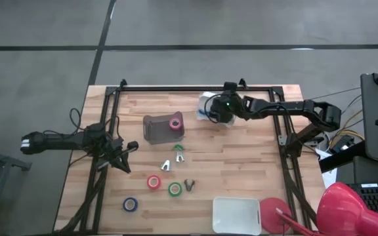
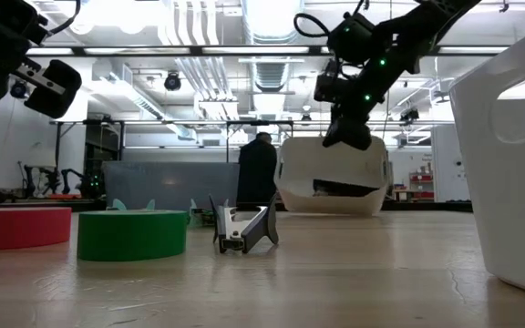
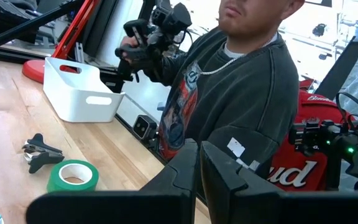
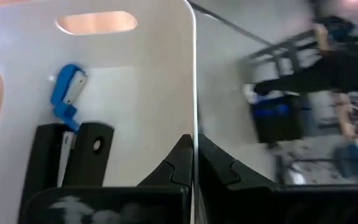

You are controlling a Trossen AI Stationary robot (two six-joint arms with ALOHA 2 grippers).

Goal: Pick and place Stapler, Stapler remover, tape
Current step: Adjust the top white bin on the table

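High view: the table [image 1: 241, 170] is ringed by a dark frame; the left gripper [image 1: 131, 148] hovers near the left edge, its fingers pressed nearly together on nothing. The right gripper [image 1: 220, 110] sits at the far edge, its fingers pinched shut on the wall of a white bin [image 1: 205, 105], which the low view shows lifted off the table and tilted. In the right wrist view, that bin [image 4: 104, 81] contains a blue stapler [image 4: 66, 92] and a black stapler [image 4: 73, 155], the latter partly hidden by the fingers. A grey bin [image 1: 155, 128] at mid-table holds the pink tape [image 1: 175, 122]. Loose in front of it lie two removers with green grips [image 1: 178, 153], [image 1: 167, 165], a black remover [image 1: 189, 185], the red tape [image 1: 153, 181], the green tape [image 1: 174, 189] and, near the front left corner, the blue tape [image 1: 130, 204]. A second white bin [image 1: 237, 214] stands at the front edge, apart from the rest. Open wood lies right of centre. A person [image 3: 229, 99] stands close beyond the table edge in the left wrist view, cut off by the frame.
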